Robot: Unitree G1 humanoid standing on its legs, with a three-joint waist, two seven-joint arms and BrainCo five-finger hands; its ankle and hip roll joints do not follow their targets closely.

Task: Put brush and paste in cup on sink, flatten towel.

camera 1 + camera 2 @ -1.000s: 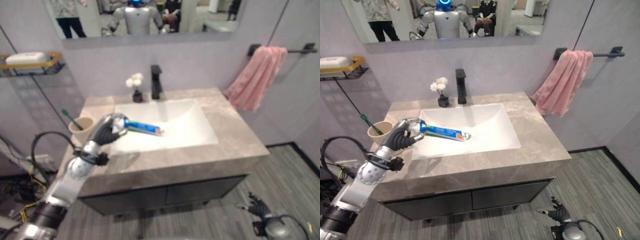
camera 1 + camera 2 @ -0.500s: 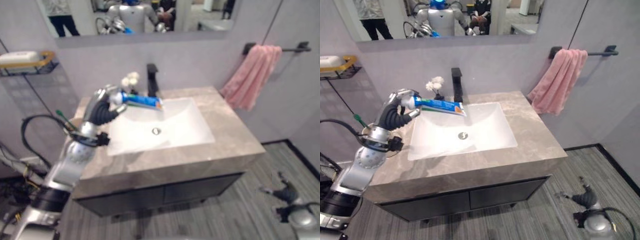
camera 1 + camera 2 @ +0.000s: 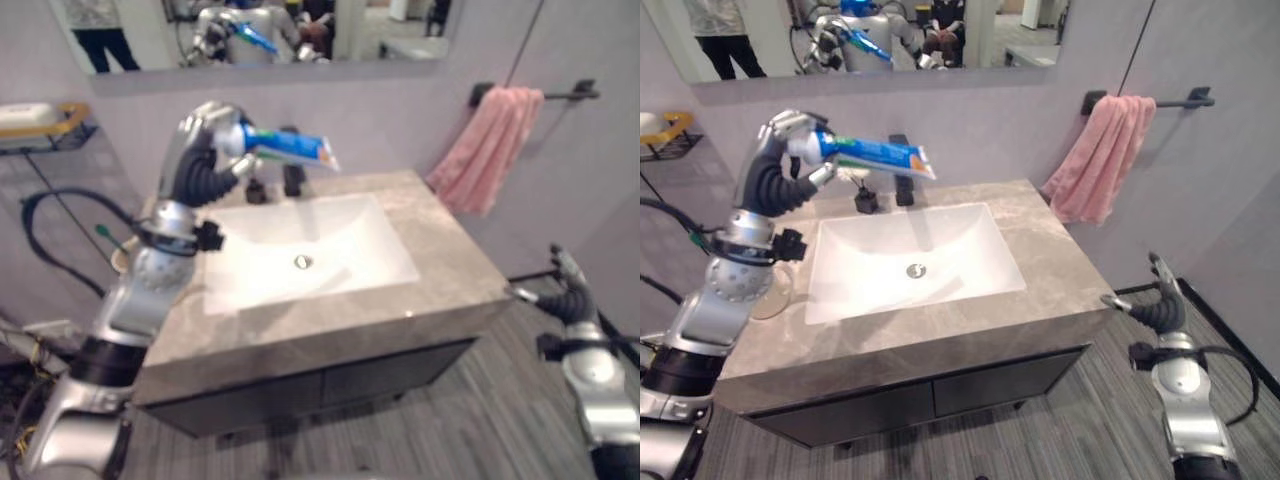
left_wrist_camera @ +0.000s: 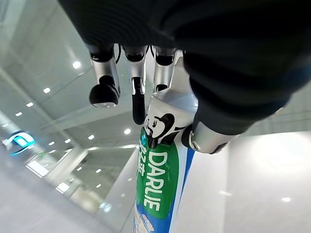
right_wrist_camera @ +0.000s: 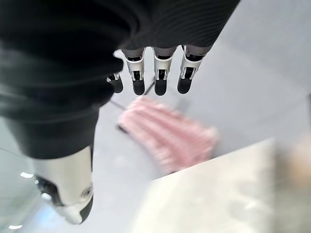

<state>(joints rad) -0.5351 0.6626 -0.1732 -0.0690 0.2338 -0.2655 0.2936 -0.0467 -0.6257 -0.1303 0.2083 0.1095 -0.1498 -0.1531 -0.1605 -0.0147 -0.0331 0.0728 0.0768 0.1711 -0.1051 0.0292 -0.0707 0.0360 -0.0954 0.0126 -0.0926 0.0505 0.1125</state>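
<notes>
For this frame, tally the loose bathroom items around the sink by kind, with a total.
Toothpaste tubes: 1, the toothpaste tube held in the left hand above the sink.
Toothbrushes: 1, the green toothbrush in the cup.
Cups: 1, the cup on the counter's left end.
Towels: 1, the pink towel on the wall bar.
Flower vases: 1, the small vase by the faucet.
Shelf items: 1, the white item on the wall shelf.
Total: 6.

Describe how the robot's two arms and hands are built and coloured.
Both arms are silver-grey metal segments with dark joints. The left hand has a dark ribbed cover over its palm side and thumb base, with silver fingers ending in dark tips. The right hand has the same ribbed dark cover, silver dark-tipped fingers in a row and a separate silver thumb.
</notes>
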